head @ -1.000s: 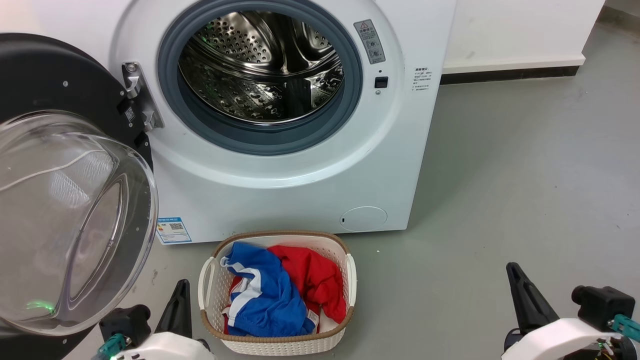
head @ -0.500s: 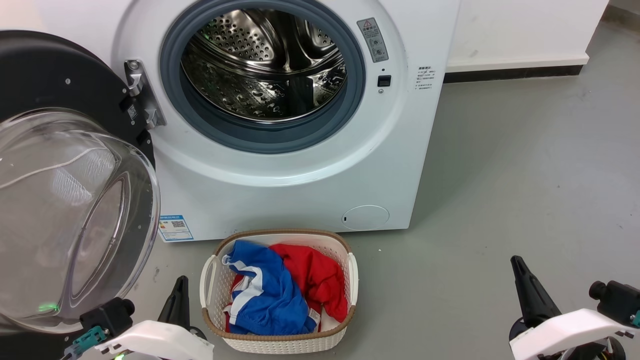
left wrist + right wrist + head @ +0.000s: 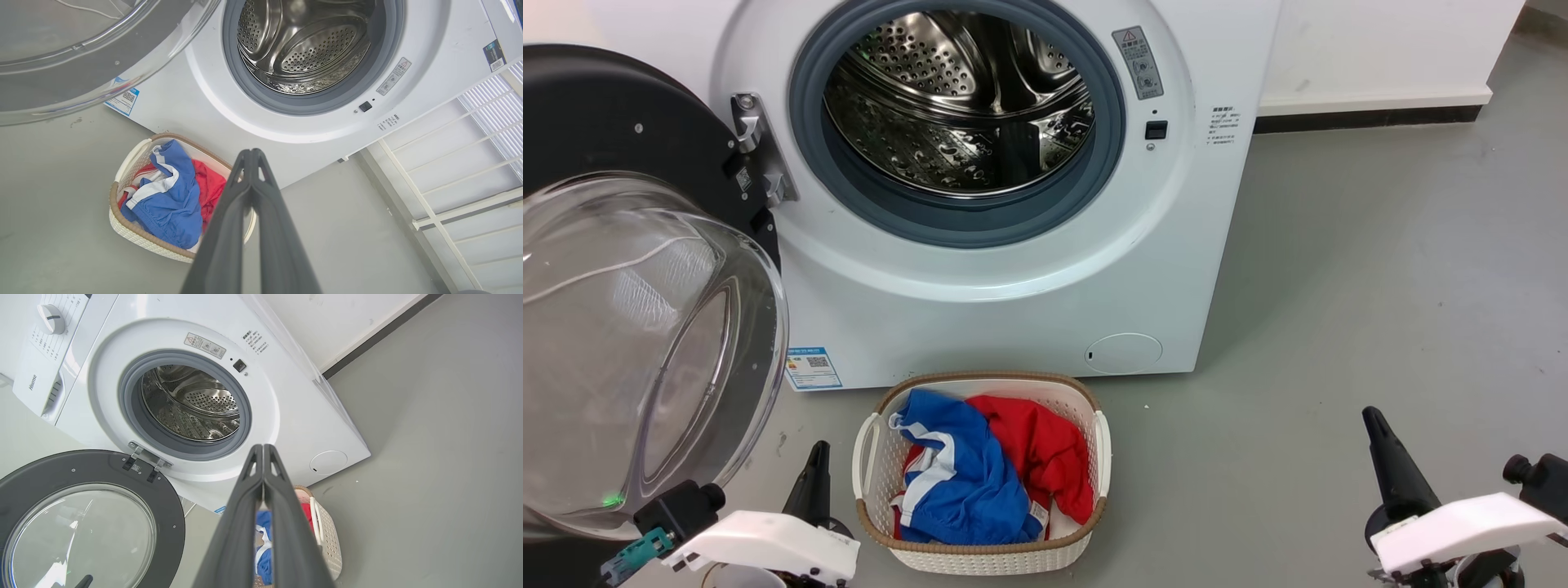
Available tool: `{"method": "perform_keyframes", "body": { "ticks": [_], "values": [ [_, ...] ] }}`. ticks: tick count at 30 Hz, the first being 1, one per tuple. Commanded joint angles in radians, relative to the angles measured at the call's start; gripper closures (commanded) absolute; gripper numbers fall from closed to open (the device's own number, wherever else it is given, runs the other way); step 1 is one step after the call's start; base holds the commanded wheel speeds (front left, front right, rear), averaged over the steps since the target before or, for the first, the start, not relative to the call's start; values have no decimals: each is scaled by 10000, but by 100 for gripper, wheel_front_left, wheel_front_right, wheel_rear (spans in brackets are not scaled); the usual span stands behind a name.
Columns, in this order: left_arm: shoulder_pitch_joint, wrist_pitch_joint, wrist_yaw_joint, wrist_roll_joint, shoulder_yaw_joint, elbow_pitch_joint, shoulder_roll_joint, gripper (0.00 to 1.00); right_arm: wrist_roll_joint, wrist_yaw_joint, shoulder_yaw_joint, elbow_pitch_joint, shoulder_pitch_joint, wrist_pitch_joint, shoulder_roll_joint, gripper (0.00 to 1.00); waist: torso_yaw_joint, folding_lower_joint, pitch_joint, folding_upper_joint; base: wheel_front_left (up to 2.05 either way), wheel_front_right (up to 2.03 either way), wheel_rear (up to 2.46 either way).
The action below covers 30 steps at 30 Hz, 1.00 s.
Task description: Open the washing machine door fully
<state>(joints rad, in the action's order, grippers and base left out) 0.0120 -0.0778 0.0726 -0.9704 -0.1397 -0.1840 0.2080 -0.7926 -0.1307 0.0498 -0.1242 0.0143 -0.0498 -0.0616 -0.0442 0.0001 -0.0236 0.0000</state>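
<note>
The washing machine door (image 3: pixel 637 310) stands swung wide on its metal hinge (image 3: pixel 760 155). It is off to the left of the left fingers (image 3: pixel 241 192) and near them, but touches neither pair. It is a big round thing: a glossy black ring dotted with small screws, and in its middle a clear glass bowl that bulges out into the room, with a green glint low on the glass.

The left fingers are pressed together tip to tip with nothing between them. The right fingers (image 3: pixel 251 486) are the same, and sit well away to the door's right.

Ahead of both pairs, the white machine (image 3: pixel 1013 286) shows its open mouth, with a grey rubber ring (image 3: pixel 964 229) around the steel drum (image 3: pixel 956 106). On the grey floor (image 3: pixel 1339 286) between the two pairs, nearer the left one, sits a white basket (image 3: pixel 980 563) of blue and red clothes (image 3: pixel 964 474).
</note>
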Motion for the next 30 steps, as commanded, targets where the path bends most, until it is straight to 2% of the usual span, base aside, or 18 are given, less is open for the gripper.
{"method": "perform_keyframes", "body": {
  "ticks": [1, 30],
  "values": [
    [307, 59, -92, -232, 151, 77, 4, 100, -326, 0, 42, 64, -296, -8, 4, 100, 6, 0, 4, 0, 0, 0, 0],
    [624, 814, -943, -2944, 1134, -206, -638, 100, -3706, -1, 310, -484, -732, -291, 54, 100, 155, 0, 94, 0, 0, 0, 0]
  ]
}}
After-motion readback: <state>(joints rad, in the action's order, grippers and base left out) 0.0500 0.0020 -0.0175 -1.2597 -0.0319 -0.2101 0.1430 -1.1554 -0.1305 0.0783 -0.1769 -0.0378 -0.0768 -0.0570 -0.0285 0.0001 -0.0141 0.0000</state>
